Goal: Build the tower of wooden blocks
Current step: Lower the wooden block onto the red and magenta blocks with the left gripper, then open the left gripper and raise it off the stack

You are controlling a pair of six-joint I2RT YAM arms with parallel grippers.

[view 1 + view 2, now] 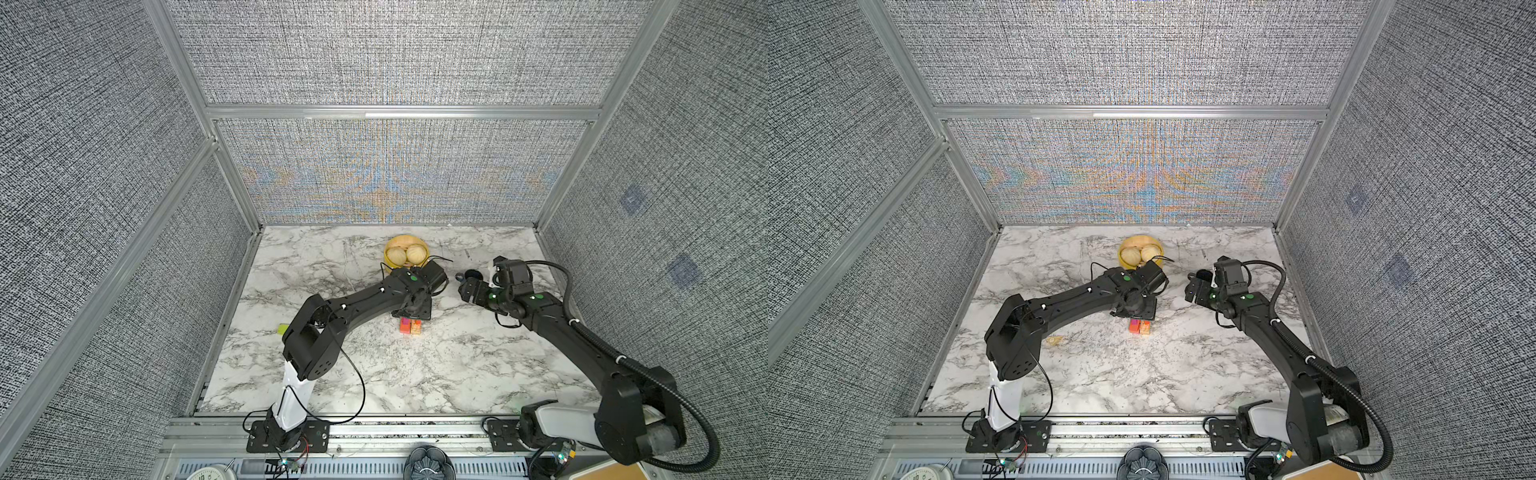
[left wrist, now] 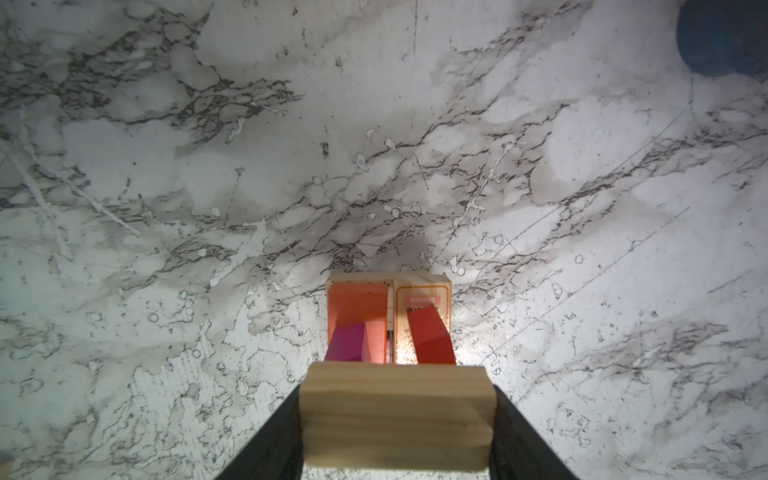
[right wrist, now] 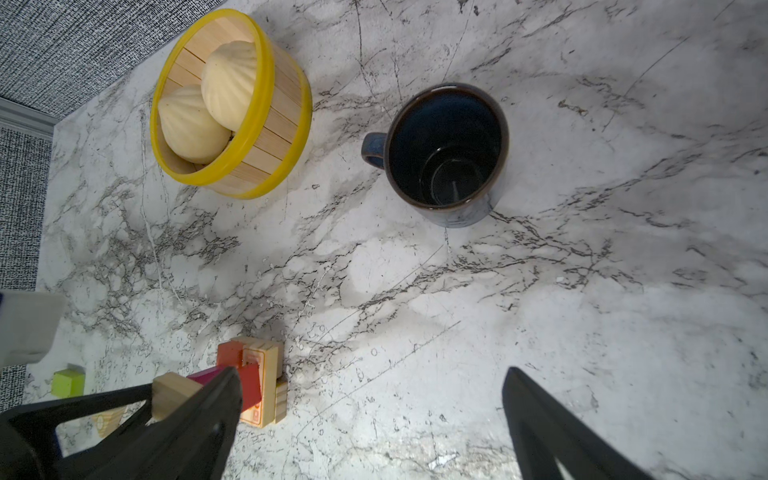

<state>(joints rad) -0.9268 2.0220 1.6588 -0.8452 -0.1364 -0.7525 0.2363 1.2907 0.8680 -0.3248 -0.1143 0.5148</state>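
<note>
left pincer (image 2: 397,399): gripping, pointing down | right pincer (image 3: 372,376): wide open, hovering, arm bent

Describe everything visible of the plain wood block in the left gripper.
The plain tan wood block is an unpainted slab with visible grain and softened edges. The left gripper clamps it, a black finger against each end. It is held over the tower, covering part of its pink block and red block; contact there cannot be told.
</note>
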